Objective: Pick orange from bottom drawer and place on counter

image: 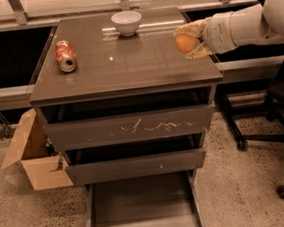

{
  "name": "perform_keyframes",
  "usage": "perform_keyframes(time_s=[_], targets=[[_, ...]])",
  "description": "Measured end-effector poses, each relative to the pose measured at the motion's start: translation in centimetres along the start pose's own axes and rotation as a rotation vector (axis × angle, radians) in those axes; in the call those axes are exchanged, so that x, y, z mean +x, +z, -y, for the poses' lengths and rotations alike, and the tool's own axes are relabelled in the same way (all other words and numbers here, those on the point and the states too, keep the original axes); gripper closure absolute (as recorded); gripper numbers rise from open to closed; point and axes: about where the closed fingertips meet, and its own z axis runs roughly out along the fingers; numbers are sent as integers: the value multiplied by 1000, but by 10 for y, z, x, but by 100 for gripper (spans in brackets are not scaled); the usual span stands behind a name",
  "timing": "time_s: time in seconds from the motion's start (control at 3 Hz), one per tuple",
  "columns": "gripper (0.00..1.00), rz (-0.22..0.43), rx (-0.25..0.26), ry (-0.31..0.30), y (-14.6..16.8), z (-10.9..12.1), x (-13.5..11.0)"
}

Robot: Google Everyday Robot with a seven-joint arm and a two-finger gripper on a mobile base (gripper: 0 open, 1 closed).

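The orange (185,43) is held in my gripper (189,41), which is shut on it. The gripper reaches in from the right and holds the fruit just above the right part of the counter (127,66). The bottom drawer (143,206) stands pulled out at the foot of the cabinet, its dark tray bare.
A white bowl (126,22) sits at the back of the counter. A crushed red-orange soda can (65,56) lies at the left. A cardboard box (33,156) stands on the floor to the left. An office chair (278,117) stands to the right.
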Motion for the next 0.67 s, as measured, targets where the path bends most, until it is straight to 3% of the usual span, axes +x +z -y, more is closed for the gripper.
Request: perform_keyframes(time_s=[0.67], targets=[[100,77,30,187,35,29,7]])
